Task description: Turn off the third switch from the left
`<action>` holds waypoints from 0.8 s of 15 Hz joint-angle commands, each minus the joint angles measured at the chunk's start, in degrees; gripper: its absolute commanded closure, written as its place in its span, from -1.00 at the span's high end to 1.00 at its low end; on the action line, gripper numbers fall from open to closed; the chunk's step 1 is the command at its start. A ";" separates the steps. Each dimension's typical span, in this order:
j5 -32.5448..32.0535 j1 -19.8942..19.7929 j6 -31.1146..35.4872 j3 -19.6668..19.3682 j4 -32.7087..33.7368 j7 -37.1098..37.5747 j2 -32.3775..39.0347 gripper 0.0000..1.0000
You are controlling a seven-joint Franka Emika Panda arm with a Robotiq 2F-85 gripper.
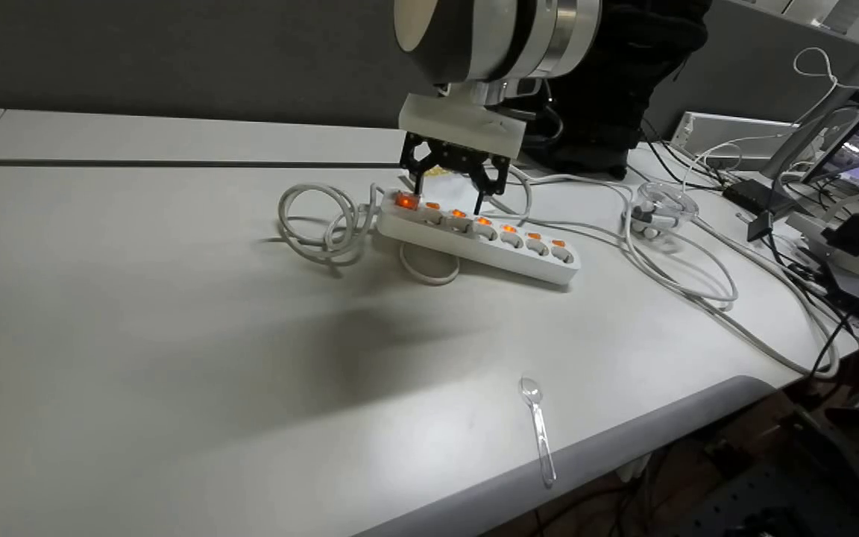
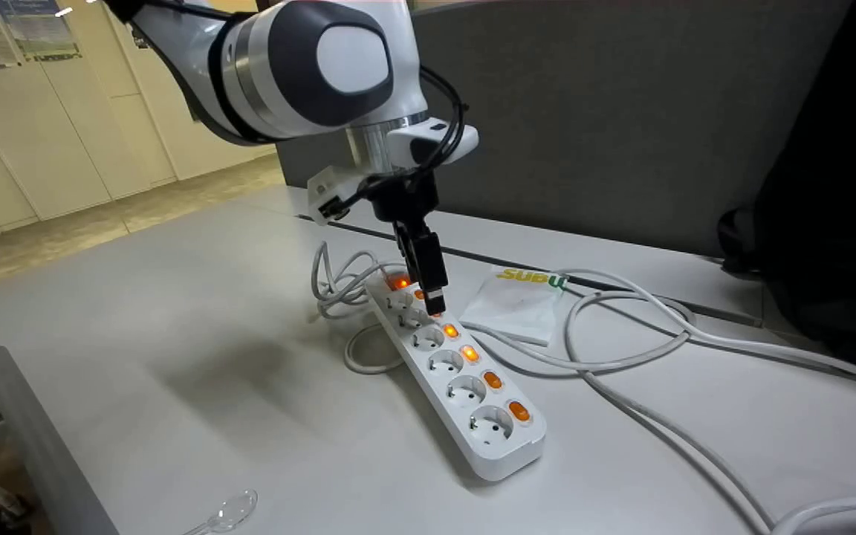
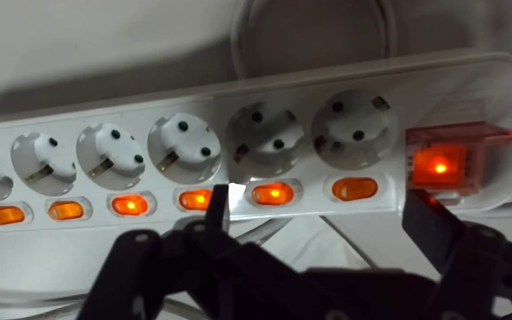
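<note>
The white power strip lies on the table, with one large red switch and a row of small orange rockers. Counting small ones from the large switch's end, the third switch is lit; it also shows in the other views. Its second and fourth neighbours are lit; the others look unlit. My gripper is open and empty, pointing down over the strip. In the wrist view, one fingertip overlaps the third switch's edge and the other is beside the large switch. I cannot tell whether either touches.
A coiled white cable lies beside the large switch's end. A white napkin and more cables lie behind the strip. A dark partition and a black bag stand behind. A clear spoon lies near the front edge.
</note>
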 commanded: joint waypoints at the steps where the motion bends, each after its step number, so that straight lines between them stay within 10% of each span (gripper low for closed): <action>1: -0.53 -0.52 -0.13 0.48 0.13 0.32 -0.01 1.00; 6: -3.42 2.68 6.71 -1.03 -4.18 1.74 -3.68 1.00; 7: -3.09 2.71 8.23 -1.04 -4.71 1.85 -4.05 0.50; 12: 0.76 1.20 10.87 -0.39 -6.48 1.74 -5.51 -0.07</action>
